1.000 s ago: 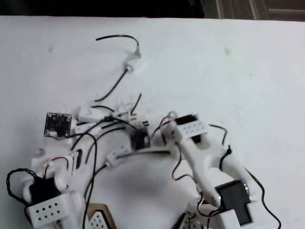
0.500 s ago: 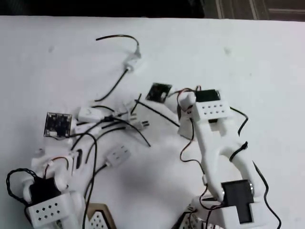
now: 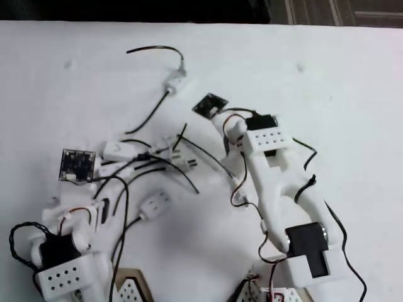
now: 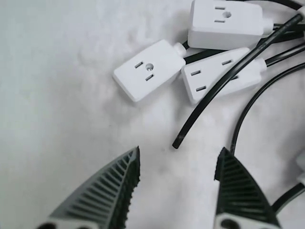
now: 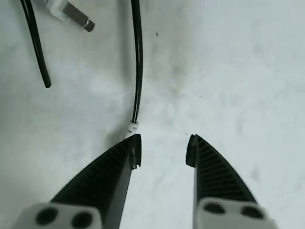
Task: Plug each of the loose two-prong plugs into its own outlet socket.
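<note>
In the left wrist view my left gripper (image 4: pixel 178 157) is open over bare table, with nothing between its fingers. Just beyond it lie three white outlet sockets (image 4: pixel 150 69), (image 4: pixel 224 16), (image 4: pixel 221 76) and a loose black cord end (image 4: pixel 175 143). My right gripper (image 5: pixel 162 143) is open too and empty; a black cord (image 5: pixel 137 62) ends just off one fingertip, and a two-prong plug (image 5: pixel 71 14) lies farther off. From above, the right arm (image 3: pixel 271 182) stretches toward mid-table, beside the tangle of plugs (image 3: pixel 182 160) and sockets (image 3: pixel 154 204). The left arm (image 3: pixel 63 251) sits at the near left.
A joined plug and socket with black cords (image 3: pixel 175 82) lies toward the back of the white table (image 3: pixel 327 82). Black cords criss-cross the tangle at left centre. The table's far edge runs along the top of the high view.
The right arm has pulled out of the cord tangle and swung toward the far side of the table, uncovering the plugs there. The left arm has kept still.
</note>
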Tool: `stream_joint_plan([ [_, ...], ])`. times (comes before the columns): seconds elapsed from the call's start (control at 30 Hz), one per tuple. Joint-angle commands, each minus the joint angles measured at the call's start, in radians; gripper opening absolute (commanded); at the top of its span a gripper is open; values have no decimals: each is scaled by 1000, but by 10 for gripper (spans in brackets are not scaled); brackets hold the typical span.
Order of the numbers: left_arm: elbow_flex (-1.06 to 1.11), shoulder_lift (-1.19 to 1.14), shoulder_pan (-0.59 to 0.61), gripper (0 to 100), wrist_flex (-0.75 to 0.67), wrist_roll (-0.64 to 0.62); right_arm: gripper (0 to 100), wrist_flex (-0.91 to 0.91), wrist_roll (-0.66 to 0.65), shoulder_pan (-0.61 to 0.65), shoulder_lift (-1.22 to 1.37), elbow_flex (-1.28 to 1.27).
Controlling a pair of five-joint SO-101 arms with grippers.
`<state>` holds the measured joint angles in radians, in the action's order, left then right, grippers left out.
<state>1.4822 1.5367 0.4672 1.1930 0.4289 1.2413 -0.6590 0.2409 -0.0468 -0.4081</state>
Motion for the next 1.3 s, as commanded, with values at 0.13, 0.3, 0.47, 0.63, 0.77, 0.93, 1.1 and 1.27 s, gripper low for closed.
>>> stream_joint_plan([
  [0.13,-5,15,2,260,-2,5,163,142,-58,1,-16,41],
  [0.3,-3,15,2,260,-2,5,163,160,-68,2,-13,23],
  [0.47,-3,15,2,260,-2,5,163,176,77,41,-12,21],
  [0.63,-3,15,2,260,-2,5,163,170,215,101,96,15],
  [0.77,-3,15,2,260,-2,5,162,174,221,85,211,77],
  [0.93,-3,15,2,260,-2,5,124,216,221,27,306,181],
  [1.1,-3,15,2,260,-2,5,109,272,216,28,348,221],
  [1.27,-3,15,2,260,-2,5,75,280,215,28,383,221],
])
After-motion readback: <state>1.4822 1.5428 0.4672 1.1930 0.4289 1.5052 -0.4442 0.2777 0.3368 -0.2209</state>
